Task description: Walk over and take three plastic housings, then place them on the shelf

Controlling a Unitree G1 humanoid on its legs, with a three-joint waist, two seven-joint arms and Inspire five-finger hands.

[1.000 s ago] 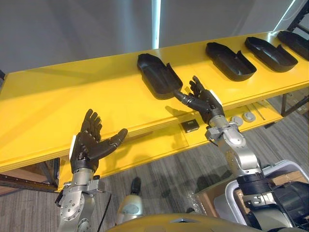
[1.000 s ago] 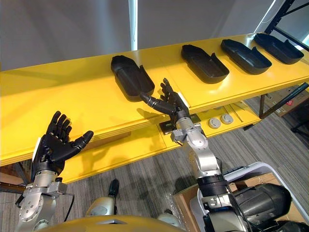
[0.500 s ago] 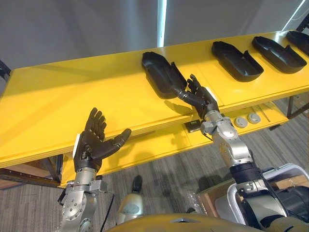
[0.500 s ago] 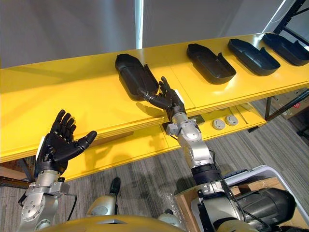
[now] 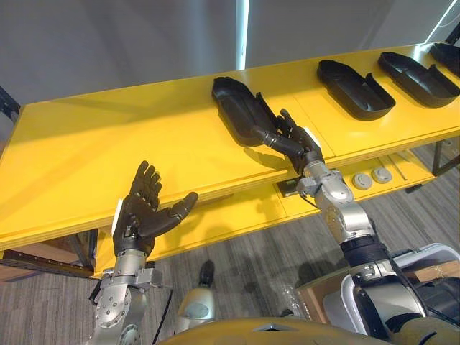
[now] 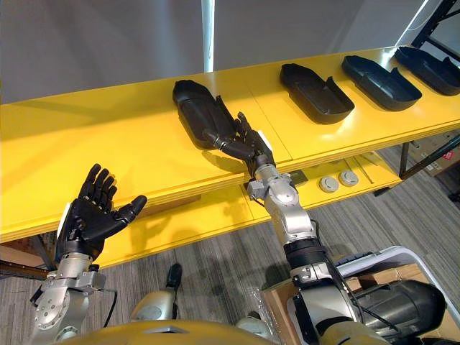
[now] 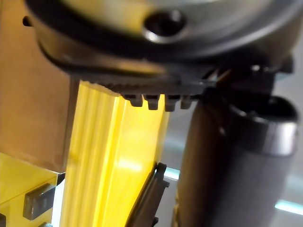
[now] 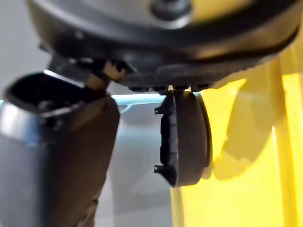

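Note:
Several black plastic housings lie in a row on the yellow table top (image 5: 108,158). The nearest housing (image 5: 241,108) is at the middle, with three more to its right (image 5: 356,79) (image 5: 418,70). My right hand (image 5: 293,141) is open, its fingers straight beside that housing's near end and its thumb touching the rim. The right wrist view shows the same housing (image 8: 187,137) edge-on past the thumb (image 8: 57,156). My left hand (image 5: 144,208) is open, palm inward, in front of the table's front edge and holds nothing.
A lower yellow shelf (image 5: 237,215) under the table top carries a small black box (image 5: 287,188) and two round silver parts (image 5: 363,181). A white bin (image 5: 431,259) stands on the floor at the lower right.
My right hand has shifted a little at the nearest housing's end. The camera has shifted slightly. The left hand has hardly moved.

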